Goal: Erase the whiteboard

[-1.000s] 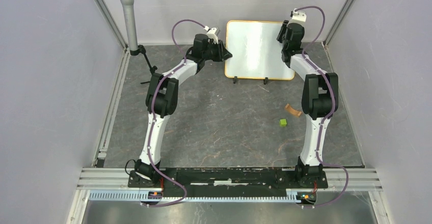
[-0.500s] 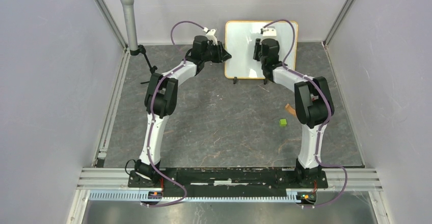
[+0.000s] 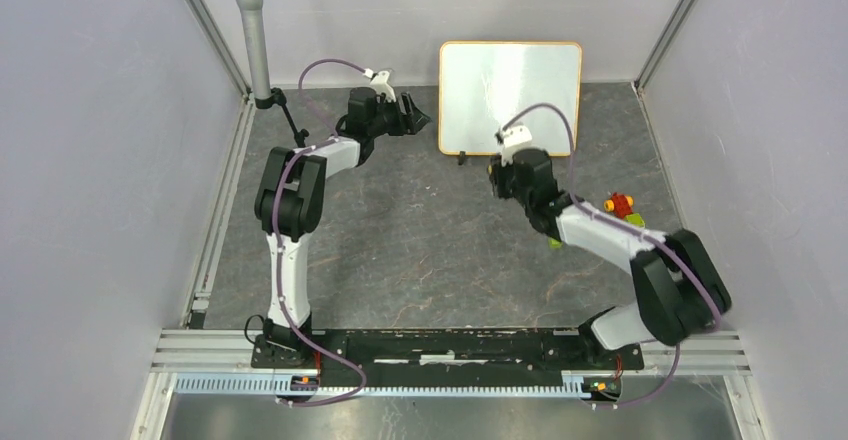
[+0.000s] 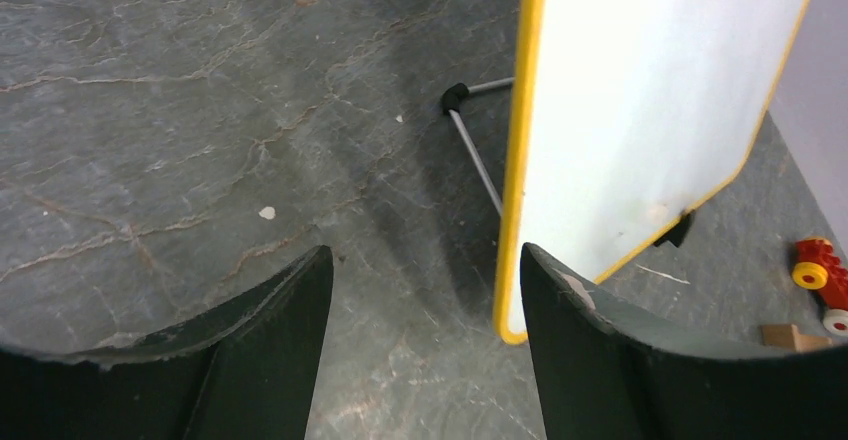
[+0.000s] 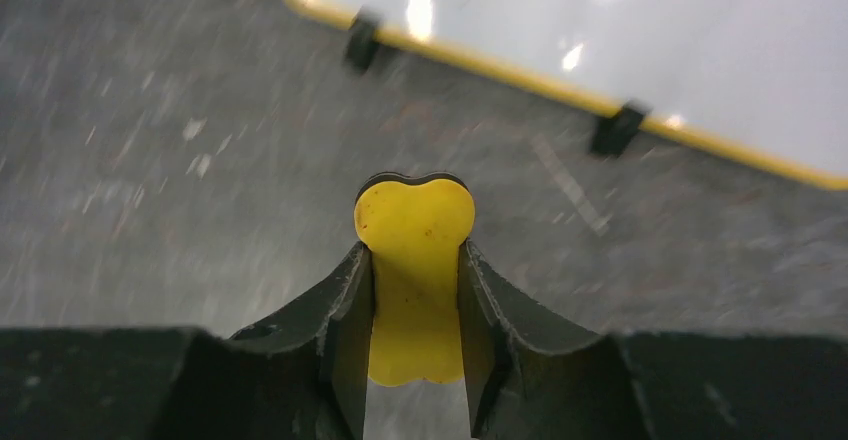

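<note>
Right pincer (image 5: 415,260): your fingers are closed on a yellow piece (image 5: 414,222) (waisted, dark-edged at the back), which stands out past the tips. Left pincer (image 4: 422,260): jaws spread wide with nothing between them, held low over the table (image 4: 200,110). Board (image 3: 510,95): stands on two black feet at the far side of the table, close to the rear wall. It has an orange frame and a white face with glare, and is propped by a wire strut behind. Your left pincer sits just beside its left edge, apart from it. Your right pincer is in front of it on the near side, apart, pointed toward its lower edge (that view is blurred). Toy (image 3: 622,203), red and yellow: on the table right of the board's lower corner, a wooden block (image 4: 790,337) near it. Green block (image 3: 555,243): partly hidden behind your right forearm. Microphone (image 3: 252,30): grey, on a stand at the far left corner.
</note>
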Tool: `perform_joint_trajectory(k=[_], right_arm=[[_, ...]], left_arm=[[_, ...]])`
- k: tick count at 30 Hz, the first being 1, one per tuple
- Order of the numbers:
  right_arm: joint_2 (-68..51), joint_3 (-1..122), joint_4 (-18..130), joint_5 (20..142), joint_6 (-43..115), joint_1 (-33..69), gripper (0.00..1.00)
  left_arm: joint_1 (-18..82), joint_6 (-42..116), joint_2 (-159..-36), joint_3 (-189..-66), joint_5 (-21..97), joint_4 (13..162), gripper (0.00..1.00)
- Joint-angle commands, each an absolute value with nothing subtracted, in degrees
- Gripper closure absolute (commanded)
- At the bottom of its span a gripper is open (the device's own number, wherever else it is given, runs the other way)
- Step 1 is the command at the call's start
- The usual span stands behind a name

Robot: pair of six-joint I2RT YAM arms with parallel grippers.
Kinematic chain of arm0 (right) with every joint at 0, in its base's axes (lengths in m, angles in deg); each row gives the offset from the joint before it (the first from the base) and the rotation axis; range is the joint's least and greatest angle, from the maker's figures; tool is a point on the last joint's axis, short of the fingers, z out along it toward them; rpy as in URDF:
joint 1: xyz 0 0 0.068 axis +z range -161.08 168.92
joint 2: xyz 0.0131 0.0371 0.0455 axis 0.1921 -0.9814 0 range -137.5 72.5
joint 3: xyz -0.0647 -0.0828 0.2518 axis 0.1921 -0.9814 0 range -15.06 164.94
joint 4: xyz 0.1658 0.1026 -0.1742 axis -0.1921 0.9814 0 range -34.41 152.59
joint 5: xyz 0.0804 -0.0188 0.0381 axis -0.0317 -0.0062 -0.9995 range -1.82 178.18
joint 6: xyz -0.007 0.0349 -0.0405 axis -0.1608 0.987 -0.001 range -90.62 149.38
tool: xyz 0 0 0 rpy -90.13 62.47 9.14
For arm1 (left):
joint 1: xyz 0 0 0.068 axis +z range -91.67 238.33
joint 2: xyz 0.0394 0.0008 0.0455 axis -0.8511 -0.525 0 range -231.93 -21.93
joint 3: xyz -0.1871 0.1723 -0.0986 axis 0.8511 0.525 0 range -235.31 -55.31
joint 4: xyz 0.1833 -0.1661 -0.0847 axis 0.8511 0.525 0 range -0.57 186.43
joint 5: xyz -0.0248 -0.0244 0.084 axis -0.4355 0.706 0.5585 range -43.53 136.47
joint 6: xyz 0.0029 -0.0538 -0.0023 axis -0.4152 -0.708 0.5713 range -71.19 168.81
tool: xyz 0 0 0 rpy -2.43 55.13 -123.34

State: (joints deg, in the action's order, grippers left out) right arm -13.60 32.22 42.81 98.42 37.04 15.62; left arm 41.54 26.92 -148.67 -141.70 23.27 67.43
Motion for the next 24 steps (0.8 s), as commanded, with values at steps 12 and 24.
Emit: perform_joint_trajectory(k=[12, 24], right_arm=[[9.5, 8.6, 53.3, 89.1, 43.3, 35.2, 0.52], [18.5, 8.8, 59.6, 92.4, 40.5, 36.5, 0.26]], left_arm=[[36.4, 20.3, -115.9, -116.3, 20.9, 63.2, 0.22], [35.3, 15.4, -78.5, -98.8, 22.0, 83.7, 0.05]])
